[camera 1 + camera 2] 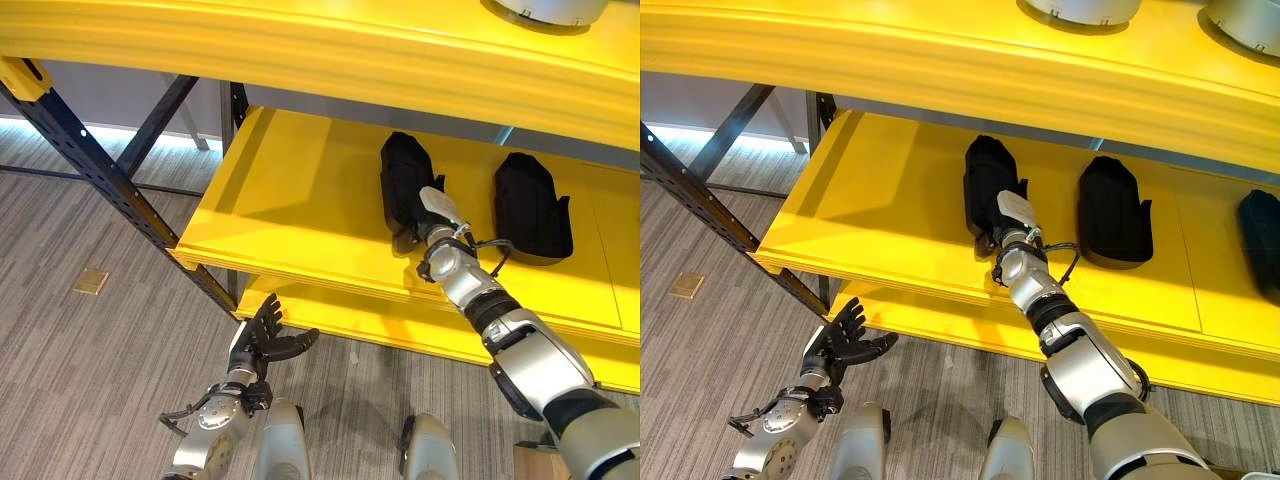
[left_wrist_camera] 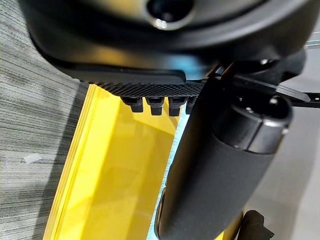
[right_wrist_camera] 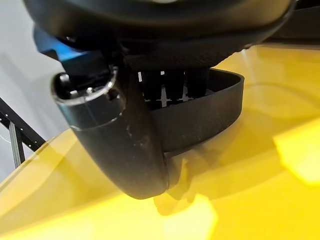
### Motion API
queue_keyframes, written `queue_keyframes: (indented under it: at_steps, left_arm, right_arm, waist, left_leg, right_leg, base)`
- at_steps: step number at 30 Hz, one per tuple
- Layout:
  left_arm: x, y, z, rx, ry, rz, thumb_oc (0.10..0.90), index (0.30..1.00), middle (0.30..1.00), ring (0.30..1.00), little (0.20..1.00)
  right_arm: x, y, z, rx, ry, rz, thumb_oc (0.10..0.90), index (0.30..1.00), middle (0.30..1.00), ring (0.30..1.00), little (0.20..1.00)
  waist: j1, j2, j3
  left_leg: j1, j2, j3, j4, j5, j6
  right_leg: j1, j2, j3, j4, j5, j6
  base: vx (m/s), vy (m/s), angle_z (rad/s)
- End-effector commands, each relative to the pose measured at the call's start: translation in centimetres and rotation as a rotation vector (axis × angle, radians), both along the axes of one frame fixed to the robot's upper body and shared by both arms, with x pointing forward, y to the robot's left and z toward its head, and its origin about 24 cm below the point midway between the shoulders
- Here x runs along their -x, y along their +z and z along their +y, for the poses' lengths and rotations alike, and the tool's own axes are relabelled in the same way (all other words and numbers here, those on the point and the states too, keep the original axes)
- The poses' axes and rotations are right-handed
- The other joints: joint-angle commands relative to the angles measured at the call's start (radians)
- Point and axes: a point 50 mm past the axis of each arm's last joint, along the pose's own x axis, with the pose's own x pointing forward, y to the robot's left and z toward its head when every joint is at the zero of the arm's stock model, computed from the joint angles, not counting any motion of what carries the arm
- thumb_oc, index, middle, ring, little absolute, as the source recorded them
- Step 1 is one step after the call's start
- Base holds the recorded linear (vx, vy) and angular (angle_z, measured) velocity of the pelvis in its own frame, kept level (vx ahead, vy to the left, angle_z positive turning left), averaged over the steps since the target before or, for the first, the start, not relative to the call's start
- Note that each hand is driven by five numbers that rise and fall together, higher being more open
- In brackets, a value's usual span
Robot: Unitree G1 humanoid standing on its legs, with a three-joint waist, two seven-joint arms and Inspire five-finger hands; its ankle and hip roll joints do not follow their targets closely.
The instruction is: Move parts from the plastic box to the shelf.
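Right now the black moulded plastic part, a long rounded shell, lies on the middle yellow shelf board, back from the front edge and roughly midway along what I can see of it. My right hand is on its near end. From my right wrist view my fingers reach down inside the part's curved dark wall and my thumb lies along the outside, but I cannot tell whether I am pinching the wall or have let it go.

I judge this to be the set-down. To do it well, I should make sure the part sits flat on the board, then spread thumb and fingers fully before lifting clear, so the wall does not catch and drag the part toward the edge.

A second black part of the same shape lies just beside it toward the shelf's right end, apart from it, and a third dark part shows further along. On the upper yellow shelf stand pale round-bottomed objects; what they are I cannot say.

My left hand hangs low in front of the shelf over the grey carpet floor, fingers spread, holding nothing.
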Motion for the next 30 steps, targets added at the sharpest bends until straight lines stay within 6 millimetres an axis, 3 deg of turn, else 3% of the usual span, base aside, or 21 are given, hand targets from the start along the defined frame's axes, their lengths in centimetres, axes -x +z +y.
queue_keyframes:
  at_steps: [1, 9, 10, 11, 12, 18, 24, 30]
  left_arm:
    - [-2.1, 4.7, 0.4, -0.035, -0.047, -0.246, 0.9, 1.0, 1.0, 1.0, 1.0]
    - [-2.0, 4.8, 0.5, -0.036, -0.042, -0.249, 0.9, 1.0, 1.0, 1.0, 1.0]
    - [-2.0, 4.7, 0.4, -0.036, -0.044, -0.247, 0.9, 1.0, 1.0, 1.0, 1.0]
    - [-2.0, 4.7, 0.5, -0.037, -0.044, -0.245, 0.9, 1.0, 1.0, 1.0, 1.0]
    - [-2.0, 4.7, 0.5, -0.038, -0.044, -0.246, 0.9, 1.0, 1.0, 1.0, 1.0]
    - [-2.1, 4.7, 0.5, -0.041, -0.043, -0.247, 0.9, 1.0, 1.0, 1.0, 1.0]
    - [-2.0, 4.5, 0.8, -0.042, -0.022, -0.237, 0.9, 1.0, 1.0, 1.0, 1.0]
    - [-1.9, 4.5, 1.2, -0.041, 0.002, -0.237, 0.9, 1.0, 1.0, 1.0, 1.0]
  right_arm:
    - [-1.1, 5.9, 4.4, -0.073, 0.129, -0.163, 0.4, 0.3, 0.3, 0.3, 0.3]
    - [-1.0, 6.0, 5.0, -0.097, 0.151, -0.171, 0.4, 0.3, 0.3, 0.3, 0.3]
    - [-1.0, 6.0, 5.1, -0.101, 0.152, -0.17, 0.437, 0.352, 0.352, 0.352, 0.352]
    - [-1.0, 6.0, 5.2, -0.107, 0.156, -0.166, 0.598, 0.577, 0.577, 0.577, 0.577]
    - [-1.0, 6.0, 5.3, -0.116, 0.157, -0.165, 0.9, 1.0, 1.0, 1.0, 1.0]
    - [-0.8, 6.8, 6.0, -0.16, 0.198, -0.19, 0.9, 1.0, 1.0, 1.0, 1.0]
    - [0.0, 9.0, 7.8, -0.205, 0.302, -0.273, 0.9, 1.0, 1.0, 1.0, 1.0]
    - [0.6, 10.2, 8.2, -0.227, 0.352, -0.324, 0.9, 1.0, 1.0, 1.0, 1.0]
  waist:
    - [0.048, -0.029, -0.006]
    - [0.048, -0.029, -0.008]
    - [0.049, -0.029, -0.008]
    - [0.049, -0.029, -0.008]
    - [0.048, -0.029, -0.008]
    - [0.046, -0.031, -0.009]
    - [0.039, -0.038, -0.01]
    - [0.036, -0.043, -0.009]
  left_leg:
    - [-0.005, 0.028, -0.074, 0.027, -0.039, 0.027]
    - [-0.007, 0.027, -0.075, 0.028, -0.038, 0.028]
    - [-0.007, 0.027, -0.075, 0.026, -0.037, 0.028]
    - [-0.007, 0.027, -0.075, 0.026, -0.037, 0.028]
    - [-0.007, 0.027, -0.075, 0.026, -0.037, 0.027]
    - [-0.008, 0.03, -0.075, 0.028, -0.036, 0.027]
    - [-0.005, 0.031, -0.072, 0.023, -0.035, 0.025]
    - [-0.008, 0.035, -0.072, 0.025, -0.035, 0.023]
  right_leg:
    - [0.083, -0.004, 0.0, -0.11, 0.067, -0.017]
    - [0.082, -0.005, 0.001, -0.11, 0.069, -0.017]
    - [0.081, -0.005, 0.001, -0.11, 0.069, -0.017]
    - [0.081, -0.005, 0.0, -0.11, 0.069, -0.017]
    - [0.082, -0.005, 0.0, -0.111, 0.069, -0.018]
    - [0.077, -0.002, 0.002, -0.108, 0.069, -0.019]
    - [0.074, 0.0, 0.007, -0.107, 0.066, -0.022]
    - [0.069, 0.0, 0.006, -0.098, 0.062, -0.023]
  base:
    - [0.0, 0.0, 0.0]
    - [0.0, 0.0, 0.01]
    - [0.0, -0.002, 0.03]
    - [0.0, 0.0, 0.0]
    - [0.0, 0.0, 0.0]
    - [0.0, 0.0, 0.0]
    - [0.0, -0.001, -0.01]
    - [0.0, -0.008, 0.01]
